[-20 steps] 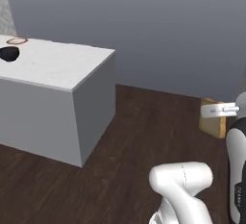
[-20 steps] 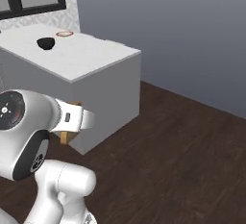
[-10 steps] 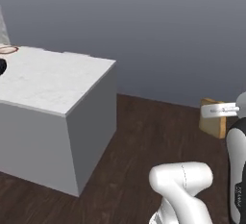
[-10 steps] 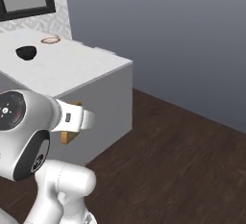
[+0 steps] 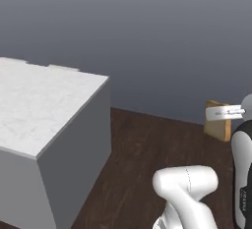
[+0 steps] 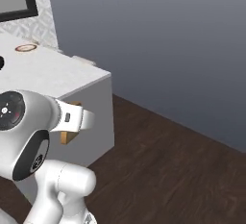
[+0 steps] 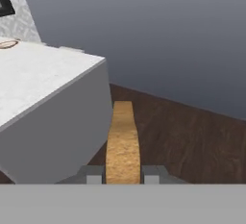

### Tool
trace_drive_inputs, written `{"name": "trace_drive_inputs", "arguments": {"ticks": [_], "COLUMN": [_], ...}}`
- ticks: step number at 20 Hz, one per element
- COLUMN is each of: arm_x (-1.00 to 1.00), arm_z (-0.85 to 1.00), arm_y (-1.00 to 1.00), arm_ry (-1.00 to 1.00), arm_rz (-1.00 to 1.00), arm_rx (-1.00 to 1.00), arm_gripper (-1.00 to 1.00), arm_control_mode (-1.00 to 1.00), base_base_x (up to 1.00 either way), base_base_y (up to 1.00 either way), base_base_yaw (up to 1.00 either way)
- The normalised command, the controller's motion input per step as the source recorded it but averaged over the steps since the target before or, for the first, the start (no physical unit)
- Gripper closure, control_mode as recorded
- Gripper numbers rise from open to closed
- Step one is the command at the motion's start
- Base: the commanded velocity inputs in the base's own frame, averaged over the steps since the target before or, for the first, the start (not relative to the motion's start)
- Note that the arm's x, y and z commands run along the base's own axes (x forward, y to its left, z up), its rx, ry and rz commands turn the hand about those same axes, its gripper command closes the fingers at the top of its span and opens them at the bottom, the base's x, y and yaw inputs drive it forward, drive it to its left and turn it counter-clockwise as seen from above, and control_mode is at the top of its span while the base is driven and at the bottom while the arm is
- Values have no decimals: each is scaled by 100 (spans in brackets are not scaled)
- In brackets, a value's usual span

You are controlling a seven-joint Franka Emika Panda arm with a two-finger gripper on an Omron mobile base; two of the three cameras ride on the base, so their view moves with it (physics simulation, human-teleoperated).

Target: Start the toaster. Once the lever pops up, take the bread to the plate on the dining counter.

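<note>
The bread (image 7: 122, 136), a tan slice with a darker crust, stands on edge between my fingertips. My gripper (image 7: 122, 175) is shut on it and carries it above the dark wood floor. From the left base view the gripper (image 5: 224, 112) and bread (image 5: 220, 128) hang at the right edge. In the right base view the gripper (image 6: 79, 120) holds the bread (image 6: 68, 136) beside the dining counter (image 6: 62, 71). The plate (image 6: 26, 47) with its red-orange rim lies far back on that counter, also at the plate (image 7: 7, 44) in the hand view. The toaster is out of view.
The dining counter's near corner (image 5: 106, 78) juts toward the arm, its grey side wall (image 7: 62, 131) close on the left of the bread. A dark bowl (image 6: 1, 63) sits at the frame edge near the plate. Dark floor (image 5: 147, 144) and a grey wall lie ahead.
The base has driven on, so the whole scene has shifted: the counter looms larger and slides left, and plate and bowl have left the left base view. The grip on the bread is unchanged.
</note>
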Motion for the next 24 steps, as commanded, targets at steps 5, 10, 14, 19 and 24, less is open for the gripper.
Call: {"name": "trace_drive_inputs", "arguments": {"ticks": [5,10,14,19,24], "arm_x": [0,0,0,0,0], "arm_z": [0,0,0,0,0], "arm_y": [0,0,0,0,0], "arm_ry": [0,0,0,0,0], "arm_rz": [0,0,0,0,0], "arm_rx": [0,0,0,0,0], "arm_gripper": [100,100,100,100,100], "arm_control_mode": [100,100,100,100,100], "base_base_x": [100,100,100,100,100], "base_base_y": [-42,-23,-18,-15,-12], "base_base_yaw": [0,11,26,35,43]}}
